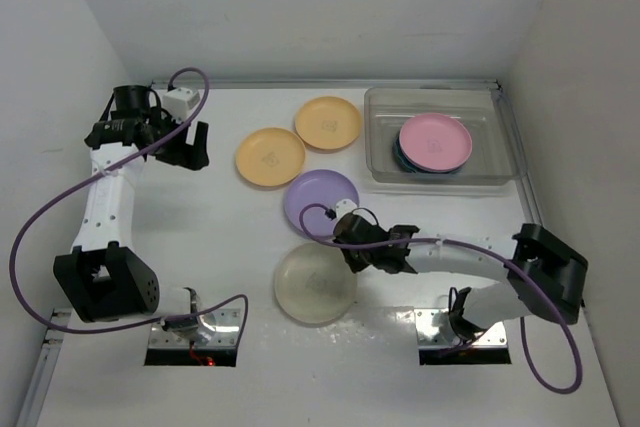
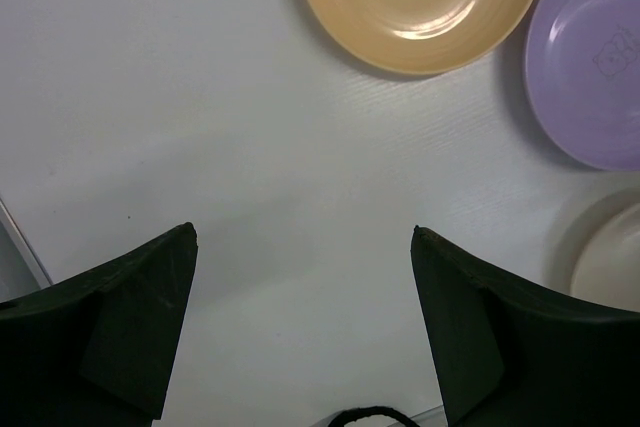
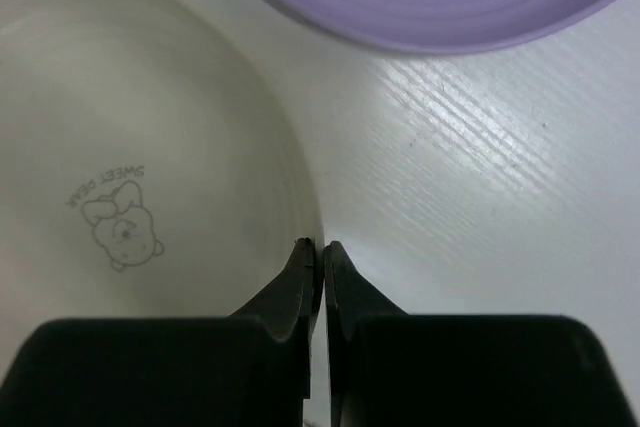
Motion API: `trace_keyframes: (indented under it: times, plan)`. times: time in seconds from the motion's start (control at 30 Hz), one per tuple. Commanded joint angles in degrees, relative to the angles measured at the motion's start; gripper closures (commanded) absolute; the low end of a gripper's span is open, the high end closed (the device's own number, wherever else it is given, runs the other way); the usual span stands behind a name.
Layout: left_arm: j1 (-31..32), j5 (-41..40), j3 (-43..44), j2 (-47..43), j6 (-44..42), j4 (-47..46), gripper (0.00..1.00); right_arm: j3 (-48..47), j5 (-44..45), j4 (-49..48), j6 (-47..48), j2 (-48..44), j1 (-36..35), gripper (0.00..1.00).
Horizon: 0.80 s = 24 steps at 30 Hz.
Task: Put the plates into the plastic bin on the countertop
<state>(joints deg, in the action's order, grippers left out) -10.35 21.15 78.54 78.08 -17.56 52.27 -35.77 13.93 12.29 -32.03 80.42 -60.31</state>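
My right gripper (image 1: 349,255) is shut on the right rim of the cream plate (image 1: 315,284), which lies on the white countertop (image 1: 200,237); in the right wrist view its tips (image 3: 315,244) pinch that rim (image 3: 130,147). A lilac plate (image 1: 320,199) lies just behind it. Two yellow-orange plates (image 1: 270,157) (image 1: 328,123) lie further back. The clear plastic bin (image 1: 500,137) at the back right holds a pink plate (image 1: 435,142) on a dark teal plate (image 1: 400,159). My left gripper (image 1: 190,149) is open and empty at the far left (image 2: 305,237).
White walls close the left, back and right sides. Metal mounting plates (image 1: 195,332) sit at the front edge. In the left wrist view a yellow-orange plate (image 2: 420,2), the lilac plate (image 2: 590,67) and the cream plate's edge (image 2: 615,257) lie ahead and to the right.
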Motion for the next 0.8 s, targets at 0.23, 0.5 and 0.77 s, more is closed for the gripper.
trace_keyframes:
  times: [0.23, 0.5, 0.77]
  plan:
    - [-1.08, -0.58, 1.88, -0.74, -0.46, -1.29, 0.11, -21.79, -2.25, 7.22, 1.53, -9.94, 16.15, 1.0]
    - [-1.08, -3.3, 3.9, 4.18, 0.07, -1.82, 0.11, -34.54, 4.88, 10.83, -1.81, 2.89, 46.59, 1.0]
    - [-1.6, -5.59, 5.04, 9.8, 0.68, -2.35, 0.11, -47.1, 1.27, 13.89, -2.16, 20.36, 62.42, 1.0]
